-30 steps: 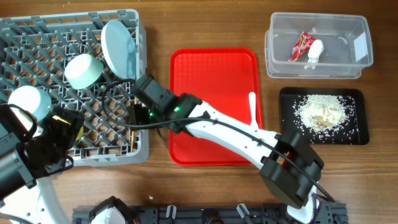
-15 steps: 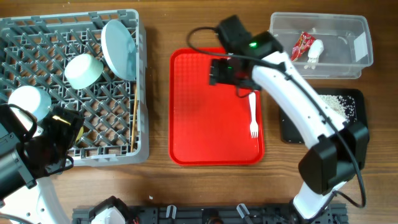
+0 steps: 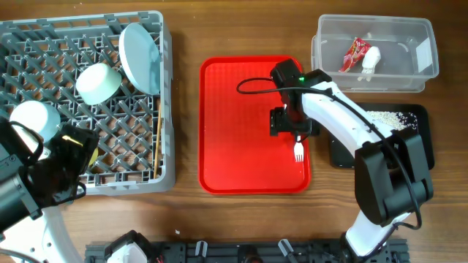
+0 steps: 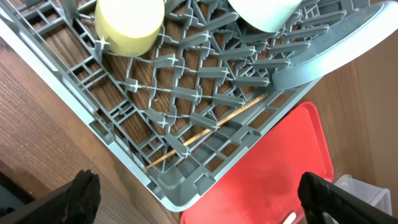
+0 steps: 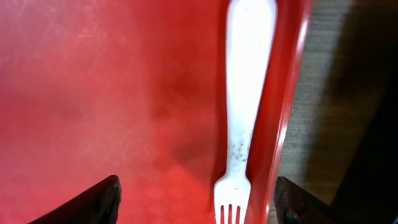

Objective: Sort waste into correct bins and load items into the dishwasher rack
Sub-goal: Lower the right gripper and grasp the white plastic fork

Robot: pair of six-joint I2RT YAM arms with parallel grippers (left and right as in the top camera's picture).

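- We see the white plastic fork (image 5: 249, 93) lying flat on the red serving tray (image 5: 93, 93), close against one long rim.
- The right gripper (image 5: 199, 205) hangs low over the fork with its jaws spread. Its fingers (image 5: 93, 202) stand one on each side of the fork, neither touching it, and it holds nothing.
- The left gripper (image 4: 202, 196) hovers at a corner of the dishwasher rack (image 4: 186, 106), jaws wide apart and empty, above the wooden chopstick (image 4: 211, 127) lying in the rack.

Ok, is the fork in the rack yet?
No, the white fork lies flat on the red tray, along its right rim.
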